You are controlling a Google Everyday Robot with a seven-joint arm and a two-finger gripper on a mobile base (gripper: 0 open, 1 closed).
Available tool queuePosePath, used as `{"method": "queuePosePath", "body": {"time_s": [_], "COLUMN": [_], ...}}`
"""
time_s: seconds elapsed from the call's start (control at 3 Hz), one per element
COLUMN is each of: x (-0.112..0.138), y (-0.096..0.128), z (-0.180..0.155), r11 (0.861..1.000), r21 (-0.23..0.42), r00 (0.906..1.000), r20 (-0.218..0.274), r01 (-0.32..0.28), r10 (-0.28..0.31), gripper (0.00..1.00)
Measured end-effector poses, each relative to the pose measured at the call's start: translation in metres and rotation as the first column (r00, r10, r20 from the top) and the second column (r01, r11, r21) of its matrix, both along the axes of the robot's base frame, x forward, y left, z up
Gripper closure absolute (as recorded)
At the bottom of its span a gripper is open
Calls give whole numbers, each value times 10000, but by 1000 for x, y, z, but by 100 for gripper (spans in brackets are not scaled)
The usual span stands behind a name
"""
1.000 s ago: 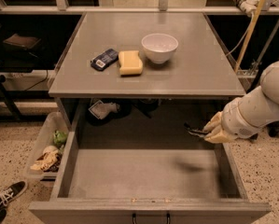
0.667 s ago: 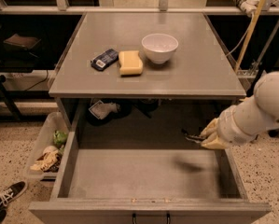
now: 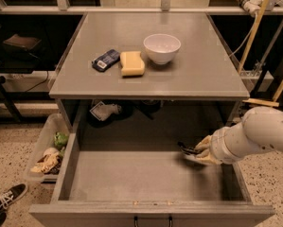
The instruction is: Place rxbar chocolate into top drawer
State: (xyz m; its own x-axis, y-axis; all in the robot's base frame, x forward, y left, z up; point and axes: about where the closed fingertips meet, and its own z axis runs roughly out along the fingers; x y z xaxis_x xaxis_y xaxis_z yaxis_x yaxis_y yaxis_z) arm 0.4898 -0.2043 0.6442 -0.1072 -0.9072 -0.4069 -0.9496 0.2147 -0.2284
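The top drawer [image 3: 131, 174] is pulled wide open under the grey table [image 3: 198, 74], and its plain grey floor is bare but for a white packet and dark things at the back left. My gripper [image 3: 198, 151] reaches in from the right, low over the right part of the drawer floor. It is shut on a small thin dark object at its tip, the rxbar chocolate [image 3: 187, 150], held just above the floor with a shadow under it. The white arm [image 3: 254, 138] comes in over the drawer's right wall.
On the table stand a dark blue packet [image 3: 106, 59], a yellow sponge [image 3: 131, 63] and a white bowl [image 3: 162, 48]. A clear bin of clutter [image 3: 48, 148] sits on the floor to the left. A shoe [image 3: 4, 200] shows at the bottom left.
My gripper has moved a little left and down, deeper into the drawer, with the dark bar still at its tip. Nothing on the table has moved.
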Motion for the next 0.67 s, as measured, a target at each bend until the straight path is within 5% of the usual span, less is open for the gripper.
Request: {"method": "queuePosePath", "body": {"time_s": [0.67], "x": [0], "y": [0], "z": [0], "r11": [10000], "r21": [0], "r00": [10000], "r20": [2], "r01": [1], "r10": [-1], "gripper": [58]}}
